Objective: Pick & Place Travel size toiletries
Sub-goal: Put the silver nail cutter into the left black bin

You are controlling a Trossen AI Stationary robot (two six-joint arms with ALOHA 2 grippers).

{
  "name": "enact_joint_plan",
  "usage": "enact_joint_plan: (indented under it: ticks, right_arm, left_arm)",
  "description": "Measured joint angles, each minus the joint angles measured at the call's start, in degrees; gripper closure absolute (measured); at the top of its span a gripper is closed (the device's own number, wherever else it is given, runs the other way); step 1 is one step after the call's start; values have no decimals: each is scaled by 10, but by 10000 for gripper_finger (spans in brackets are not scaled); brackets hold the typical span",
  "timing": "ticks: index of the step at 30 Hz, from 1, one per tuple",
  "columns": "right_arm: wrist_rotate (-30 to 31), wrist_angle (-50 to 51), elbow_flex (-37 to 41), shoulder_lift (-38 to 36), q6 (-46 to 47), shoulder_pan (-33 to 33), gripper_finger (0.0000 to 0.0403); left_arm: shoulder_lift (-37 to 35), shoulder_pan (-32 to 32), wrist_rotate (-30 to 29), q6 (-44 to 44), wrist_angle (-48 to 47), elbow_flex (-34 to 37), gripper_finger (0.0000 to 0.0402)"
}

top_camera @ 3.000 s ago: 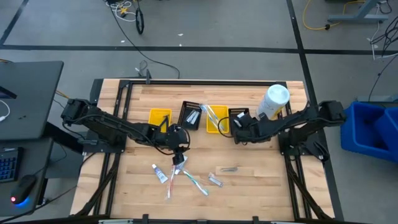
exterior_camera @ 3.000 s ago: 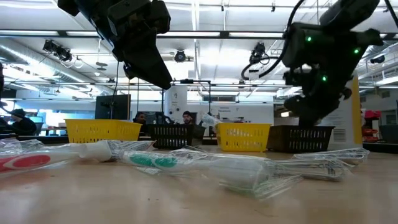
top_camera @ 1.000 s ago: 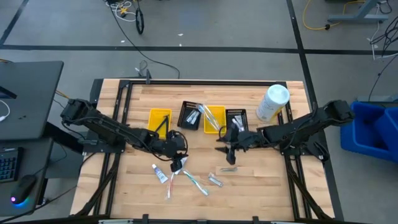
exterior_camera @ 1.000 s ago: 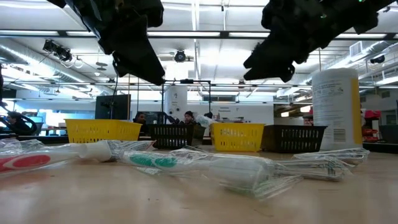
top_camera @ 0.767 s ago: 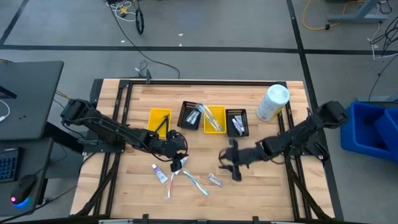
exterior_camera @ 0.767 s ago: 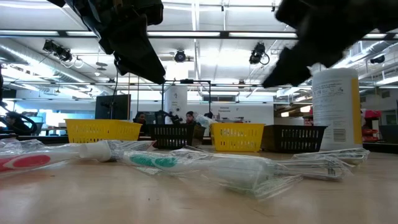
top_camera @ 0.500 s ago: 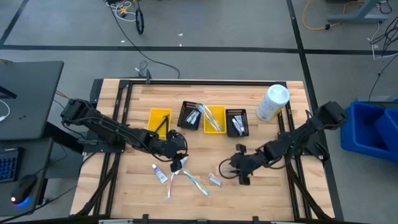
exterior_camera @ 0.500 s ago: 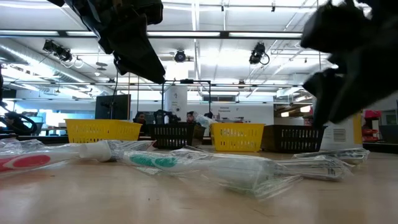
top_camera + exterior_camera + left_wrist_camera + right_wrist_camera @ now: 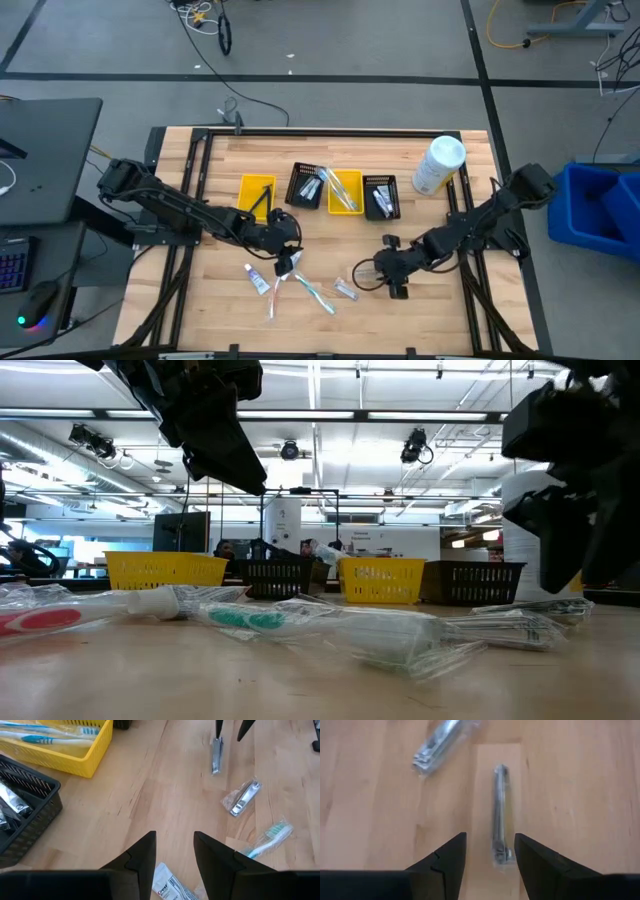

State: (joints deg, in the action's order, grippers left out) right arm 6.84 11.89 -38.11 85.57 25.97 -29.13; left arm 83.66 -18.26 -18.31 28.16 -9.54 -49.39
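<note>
By my judgement I was partway: toothbrushes lay in the yellow bin (image 9: 347, 192), packets in the black bins (image 9: 383, 196), several toiletries loose on the table (image 9: 440, 315). My right gripper (image 9: 489, 851) was open, a slim wrapped metal item (image 9: 499, 815) lying at twelve o'clock (between my fingers). My left gripper (image 9: 173, 851) hung open over the toothpaste tube (image 9: 169, 886).

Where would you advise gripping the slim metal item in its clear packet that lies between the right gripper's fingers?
Probably mid-length, from straight above. The slim metal item lies flat on the table, lengthwise between the open right gripper fingers, so closing across its narrow width suits it.
</note>
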Motion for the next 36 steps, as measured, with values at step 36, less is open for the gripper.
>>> enact_joint_plan:
  ticks: [36]
  right_arm:
    - [17,-147,-65,51,-144,115,316]
  left_arm:
    - [0,17,-34,-144,79,0,260]
